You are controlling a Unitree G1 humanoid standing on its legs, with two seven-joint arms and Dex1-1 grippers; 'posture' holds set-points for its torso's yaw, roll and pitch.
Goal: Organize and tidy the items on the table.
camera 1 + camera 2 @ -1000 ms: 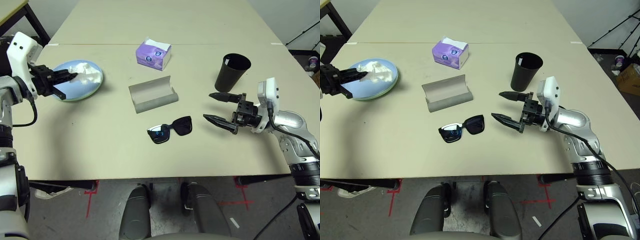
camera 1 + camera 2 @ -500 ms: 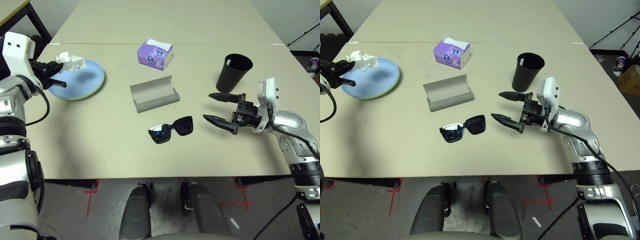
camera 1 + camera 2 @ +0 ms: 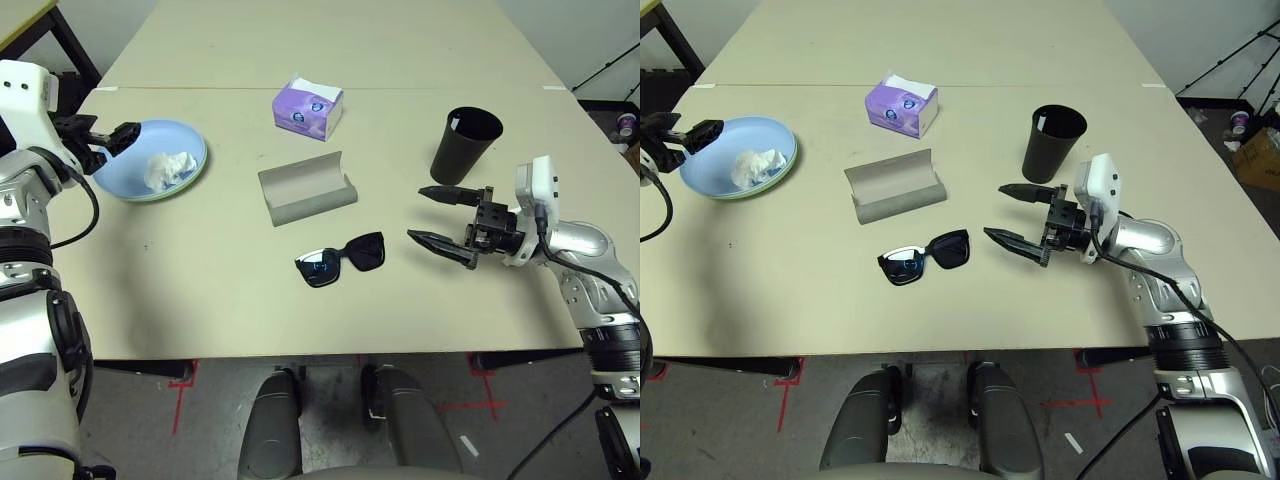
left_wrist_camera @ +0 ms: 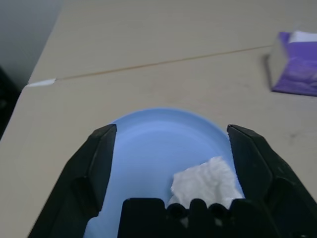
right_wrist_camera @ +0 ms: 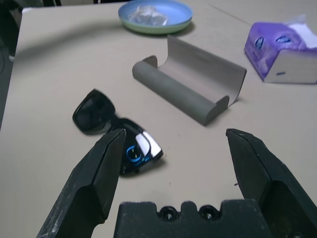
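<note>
On blue plate [image 3: 137,172], crumpled tissue [image 3: 167,168]

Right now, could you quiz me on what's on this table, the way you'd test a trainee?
1. True or false: the crumpled tissue lies on the blue plate.
2. Which thing lies nearest the open right gripper?
A. the purple tissue box
B. the black sunglasses
C. the blue plate
3. Fill in: the grey glasses case lies ____, with nothing in it.

Key:
1. True. The left gripper has its jaws apart beside the plate, holding nothing.
2. B. The black cup stands just behind the right gripper.
3. open
</note>
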